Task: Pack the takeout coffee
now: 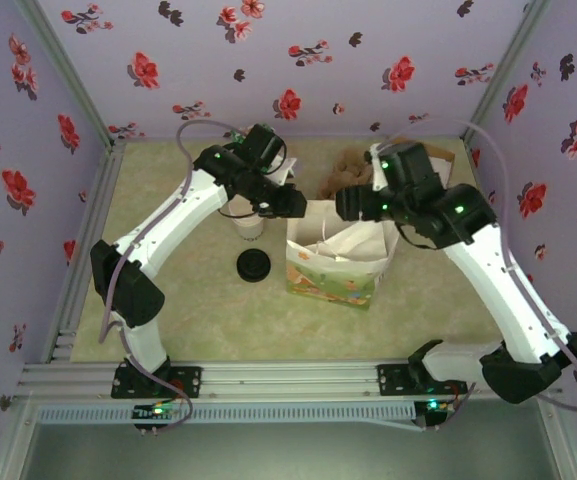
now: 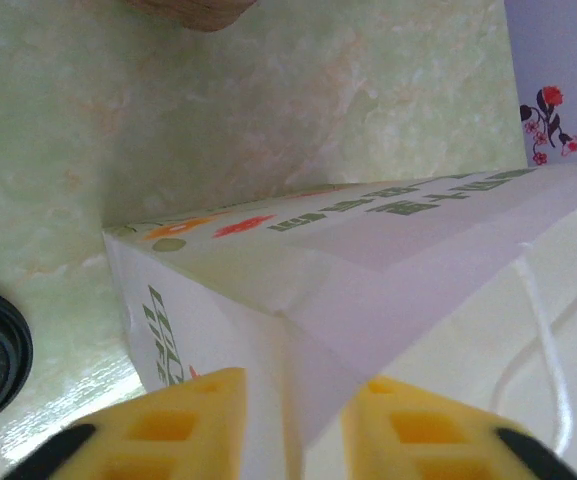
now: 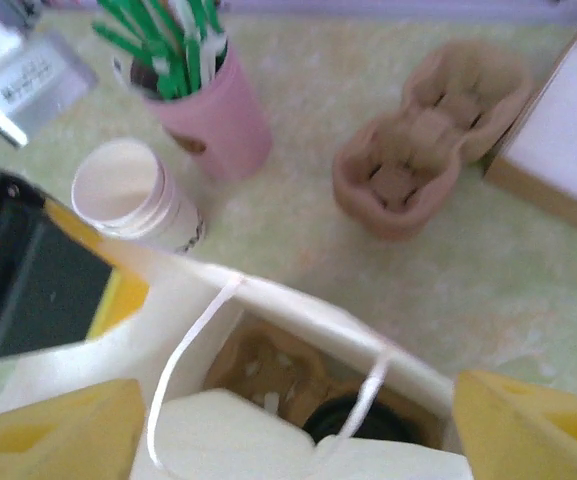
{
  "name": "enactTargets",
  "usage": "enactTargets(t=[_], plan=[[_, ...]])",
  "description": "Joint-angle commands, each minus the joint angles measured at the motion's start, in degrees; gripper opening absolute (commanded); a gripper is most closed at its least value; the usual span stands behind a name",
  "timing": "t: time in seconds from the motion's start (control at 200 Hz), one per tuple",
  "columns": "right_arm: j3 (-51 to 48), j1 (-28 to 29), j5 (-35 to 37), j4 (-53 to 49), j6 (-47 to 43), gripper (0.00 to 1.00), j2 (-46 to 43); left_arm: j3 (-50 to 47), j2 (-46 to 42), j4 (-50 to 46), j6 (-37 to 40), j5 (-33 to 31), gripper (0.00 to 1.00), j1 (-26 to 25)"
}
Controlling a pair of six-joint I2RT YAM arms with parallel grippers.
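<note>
Of the takeout coffee (image 3: 393,425) only a dark round top shows, at the bottom of the right wrist frame, deep in the smooth white paper bag (image 3: 298,310) on a rough brown pulp carrier (image 3: 258,365). A thin string handle (image 3: 183,350) hangs beside it. The right gripper (image 3: 293,400) stands wide open over the bag's mouth and holds nothing. The left gripper (image 2: 293,385) is partly open, with the bag's folded edge loose between its yellow fingers (image 2: 188,420).

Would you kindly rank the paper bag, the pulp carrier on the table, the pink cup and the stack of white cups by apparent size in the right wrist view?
1. paper bag, though it is nearest the camera.
2. pulp carrier on the table.
3. pink cup and stack of white cups: about alike, the stack partly hidden, so unranked.
</note>
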Motion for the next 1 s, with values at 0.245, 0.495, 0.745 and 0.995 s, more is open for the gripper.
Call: enactTargets(t=[0.245, 0.495, 0.745, 0.995], plan=[[1.44, -11.57, -0.62, 6.94, 0.46, 0.99, -2.28, 9.31, -5.08, 0.24, 1.32, -3.55, 0.93, 0.56], [-21.11, -22.01, 20.98, 29.65, -0.29, 0.99, -9.97, -1.72, -20.31, 11.3, 5.59, -25.37, 1.0, 3.9], [-54.28, -28.1, 31.22, 65.33, -5.89, 0.99, -11.81, -46.92, -50.89, 44.9, 7.02, -47.43, 1.0, 11.45], [-71.49, -27.64, 28.01, 91.74, -10.63, 0.99, -4.36, -61.05, -57.27, 42.02, 7.04, -49.94, 1.0, 23.67]])
